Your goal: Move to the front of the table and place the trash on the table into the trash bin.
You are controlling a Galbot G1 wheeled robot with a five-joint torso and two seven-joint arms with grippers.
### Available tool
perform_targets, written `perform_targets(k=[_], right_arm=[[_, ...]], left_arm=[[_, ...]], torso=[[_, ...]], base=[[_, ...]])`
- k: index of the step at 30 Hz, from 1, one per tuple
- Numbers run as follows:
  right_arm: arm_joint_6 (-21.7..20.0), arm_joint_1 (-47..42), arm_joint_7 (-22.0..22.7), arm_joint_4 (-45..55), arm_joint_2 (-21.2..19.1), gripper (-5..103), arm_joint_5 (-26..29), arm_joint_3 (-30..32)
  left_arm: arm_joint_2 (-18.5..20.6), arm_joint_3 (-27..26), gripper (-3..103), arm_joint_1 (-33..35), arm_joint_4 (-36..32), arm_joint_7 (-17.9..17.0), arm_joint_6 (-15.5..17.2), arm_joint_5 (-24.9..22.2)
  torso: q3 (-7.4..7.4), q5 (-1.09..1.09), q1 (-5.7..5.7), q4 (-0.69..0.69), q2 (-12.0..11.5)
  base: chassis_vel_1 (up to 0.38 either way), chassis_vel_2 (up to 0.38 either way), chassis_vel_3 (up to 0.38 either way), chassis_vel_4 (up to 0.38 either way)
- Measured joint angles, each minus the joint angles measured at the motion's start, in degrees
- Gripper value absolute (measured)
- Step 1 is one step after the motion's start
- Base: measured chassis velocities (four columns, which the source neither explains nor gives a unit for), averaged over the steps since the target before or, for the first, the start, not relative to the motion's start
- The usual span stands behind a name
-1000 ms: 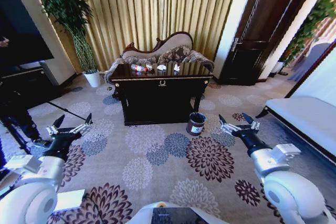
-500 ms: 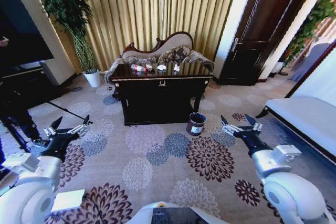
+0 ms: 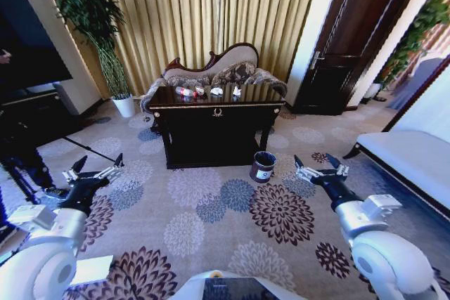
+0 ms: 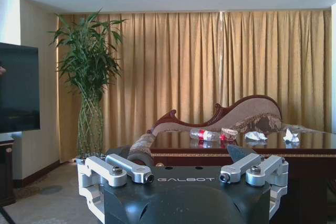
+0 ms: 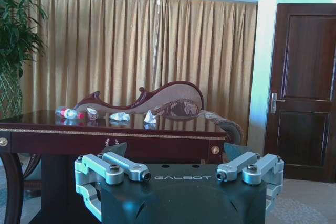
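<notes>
The dark-brown table [image 3: 211, 135] stands ahead in front of a sofa, some way off across the carpet. On its top lies the trash: a clear bottle [image 3: 185, 91] with a red label, a tan wrapper [image 3: 200, 90] and two white tissues [image 3: 216, 91] [image 3: 236, 90]. The same items show in the wrist views: the bottle [image 4: 206, 135] [image 5: 68, 113], the wrapper [image 4: 229, 132] [image 5: 92, 113] and a tissue [image 4: 255, 136] [image 5: 119, 116]. The round dark trash bin [image 3: 263, 166] sits on the floor by the table's front right leg. My left gripper [image 3: 97, 166] and right gripper [image 3: 315, 165] hover open and empty, higher than the table top.
A curved sofa [image 3: 225, 68] stands behind the table against gold curtains. A tall plant in a white pot [image 3: 125, 105] is at the left, with a black TV stand [image 3: 31, 114] and tripod legs nearer me. A white bench [image 3: 411, 159] is at the right, a dark door [image 3: 344, 54] beyond.
</notes>
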Motion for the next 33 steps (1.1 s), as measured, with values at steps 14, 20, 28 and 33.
perform_targets(k=[14,20,28,33], right_arm=[[0.5,-0.1,-0.1,0.0,0.5,100,-0.2,-0.5],[0.5,-0.1,-0.1,0.0,0.4,100,-0.2,-0.8],[0.8,-0.1,-0.1,0.0,0.5,100,-0.4,-1.0],[1.0,-0.3,-0.1,0.0,0.6,100,-0.6,-1.0]], left_arm=[[-0.6,0.0,100,0.4,0.0,0.1,-0.3,-0.8],[-0.8,0.0,100,0.6,0.0,0.2,-0.4,-0.8],[-0.8,0.0,100,0.8,0.0,0.2,-0.5,-0.8],[-1.0,0.0,100,0.9,0.1,0.2,-0.6,-1.1]], torso=[[0.0,-0.02,0.02,0.0,0.0],[0.0,0.0,0.0,0.0,0.0],[0.0,0.0,0.0,0.01,0.0],[0.0,-0.01,0.0,0.0,0.0]], base=[[-0.191,0.193,0.188,-0.178],[-0.131,0.192,0.127,-0.165],[-0.191,0.174,0.185,-0.169],[-0.192,0.189,0.208,-0.191]])
